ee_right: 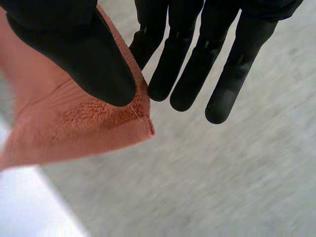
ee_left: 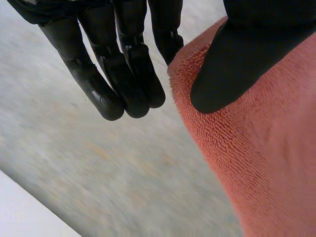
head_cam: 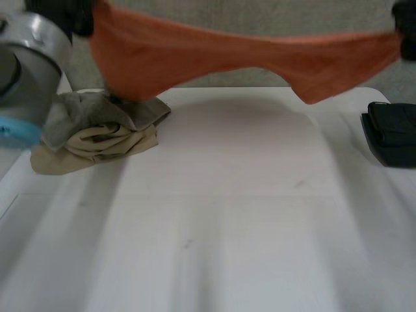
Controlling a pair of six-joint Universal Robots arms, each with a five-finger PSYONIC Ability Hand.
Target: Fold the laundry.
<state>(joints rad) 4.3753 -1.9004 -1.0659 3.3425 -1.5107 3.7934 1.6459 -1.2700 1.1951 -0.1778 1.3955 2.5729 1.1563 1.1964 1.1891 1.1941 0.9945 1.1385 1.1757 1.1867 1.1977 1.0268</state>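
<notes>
Above table point(head_cam: 227, 227), orange towel point(head_cam: 195, 55) pinched by left robot hand point(ee_left: 237, 59), right robot hand point(ee_right: 74, 49)

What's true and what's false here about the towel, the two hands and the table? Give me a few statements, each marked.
1. The orange towel lies flat on the table. False: it hangs in the air, stretched between both hands.
2. The left hand pinches the towel under its thumb. True.
3. The right hand is open and holds nothing. False: its thumb pinches a towel corner.
4. A crumpled cloth pile sits on the table below the towel's left end. True.
</notes>
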